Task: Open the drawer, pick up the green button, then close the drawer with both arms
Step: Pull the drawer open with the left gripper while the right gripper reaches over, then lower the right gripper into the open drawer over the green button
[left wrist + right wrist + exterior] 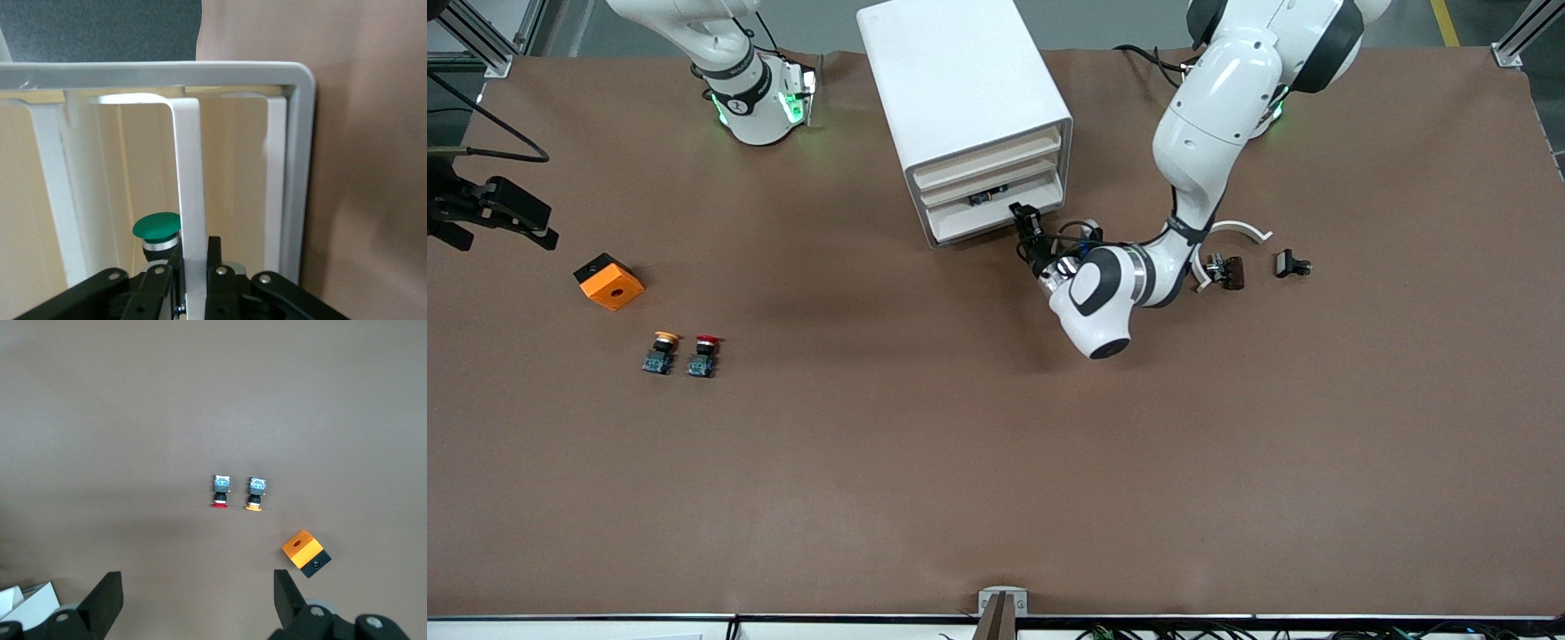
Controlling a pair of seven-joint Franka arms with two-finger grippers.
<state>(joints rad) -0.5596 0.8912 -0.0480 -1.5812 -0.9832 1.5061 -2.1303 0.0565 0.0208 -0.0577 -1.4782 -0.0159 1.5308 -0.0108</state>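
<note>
Two tools, one clamped on a drawer front

Pressed together on the thin front lip of the drawer (190, 200), the left tool (1024, 216) sits at the face of the white cabinet (960, 98), at the cabinet's lower slots. Its fingers (215, 257) pinch that upright white strip from both sides. Just beside the strip, inside the cabinet, shows the green button (157, 227), partly hidden by the strip and the tool.

Over the right arm's end of the tabletop (996, 462) hangs the right tool (494, 213), its fingers spread wide with nothing between them. Near it on the tabletop lie an orange block (608, 281), a yellow-capped button (661, 351) and a red-capped button (703, 354) side by side. Toward the left arm's end lie a white curved piece (1240, 228) and two small dark parts (1225, 270).
</note>
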